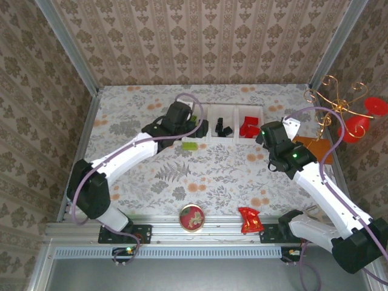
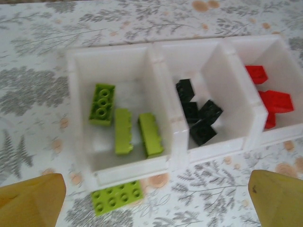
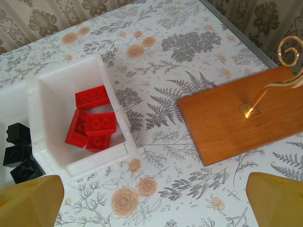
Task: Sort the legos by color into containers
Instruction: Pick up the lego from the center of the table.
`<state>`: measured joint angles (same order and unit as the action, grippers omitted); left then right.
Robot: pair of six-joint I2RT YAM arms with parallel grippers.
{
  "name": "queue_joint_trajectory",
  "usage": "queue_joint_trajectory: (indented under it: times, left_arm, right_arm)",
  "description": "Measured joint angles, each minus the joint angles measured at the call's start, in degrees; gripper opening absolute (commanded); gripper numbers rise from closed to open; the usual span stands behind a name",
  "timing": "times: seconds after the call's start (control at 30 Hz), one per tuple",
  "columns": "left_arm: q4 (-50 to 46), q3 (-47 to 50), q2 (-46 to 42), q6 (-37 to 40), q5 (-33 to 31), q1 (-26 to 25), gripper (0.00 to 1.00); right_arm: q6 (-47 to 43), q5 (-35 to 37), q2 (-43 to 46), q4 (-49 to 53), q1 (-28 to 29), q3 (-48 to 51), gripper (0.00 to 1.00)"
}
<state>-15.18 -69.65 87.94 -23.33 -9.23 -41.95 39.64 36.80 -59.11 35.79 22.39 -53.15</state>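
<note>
Back wall [image 1: 200, 42]: beige wallpaper, vertical stripes, brown damask motifs. Same paper on left wall [image 1: 30, 91] and right wall [image 1: 370, 54]. Aluminium posts [image 1: 68, 45] slant up at rear corners. Counter [image 1: 182, 173]: pale cloth printed with grey ferns and orange flowers, reaching walls on three sides. Aluminium rail [image 1: 73, 231] along near edge, slotted grey strip [image 1: 200, 251] beneath. Gilt wire ornament [image 1: 336, 100] with red discs at right, stem set in orange wooden board [image 3: 241, 113]. Light soft, even; shadows faint.

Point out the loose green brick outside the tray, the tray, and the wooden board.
loose green brick [image 2: 117, 197]: left wrist view, on its studded top.
tray [image 2: 128, 173]: left wrist view, on its near wall.
wooden board [image 3: 222, 118]: right wrist view, on its bare top.
</note>
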Motion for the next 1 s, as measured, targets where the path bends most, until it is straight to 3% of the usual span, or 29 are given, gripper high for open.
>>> queue_joint_trajectory:
  times: [0.4, 1.0]
  left_arm:
    - [-4.2, 12.5, -3.7, -1.4, -5.7, 0.0, 1.0]
    - [-3.7, 13.7, 3.0, -3.9, -5.8, -2.8, 1.0]
  right_arm:
    - [0.5, -1.3, -0.2, -0.3, -1.2, 0.0, 1.0]
    - [0.9, -1.5, -0.2, -2.4, -1.2, 1.1, 1.0]
